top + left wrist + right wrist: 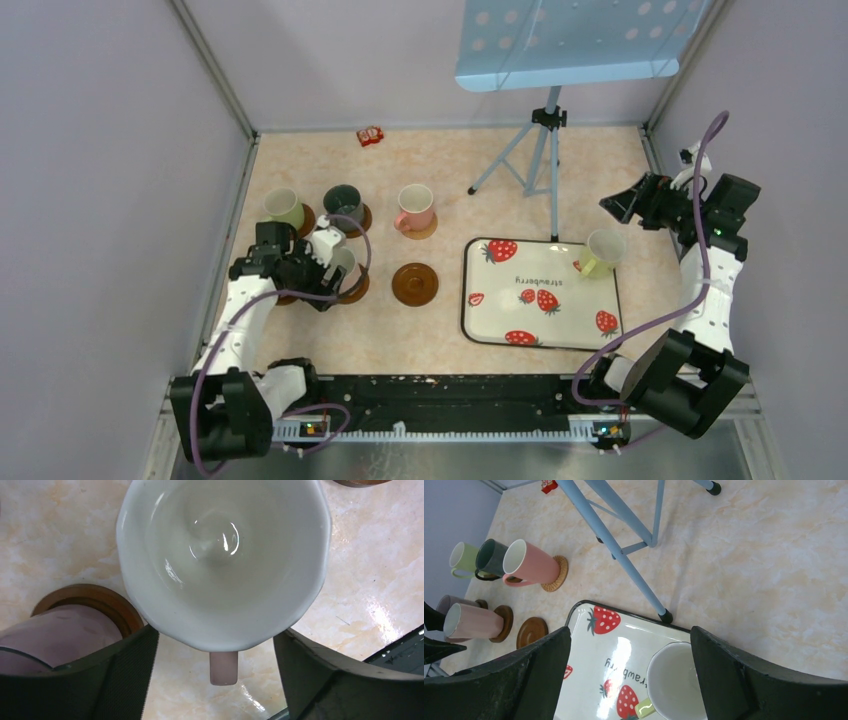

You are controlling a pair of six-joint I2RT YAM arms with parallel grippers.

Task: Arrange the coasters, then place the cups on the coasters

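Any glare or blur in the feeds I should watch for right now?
Left wrist: the cup fills the frame, with bright spots inside it and glare on the table at right. Right wrist: a white glare patch on the tray. Top external: even light, sharp, only faint shadows.

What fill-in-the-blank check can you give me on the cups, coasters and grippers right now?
1. Exactly ___ coaster has no cup on it.
2. The yellow-green cup by the open right gripper stands on the strawberry tray, not on a ___.
3. The jaws of the left gripper stand ___ on either side of the light pink cup.
Missing words: one; coaster; open.
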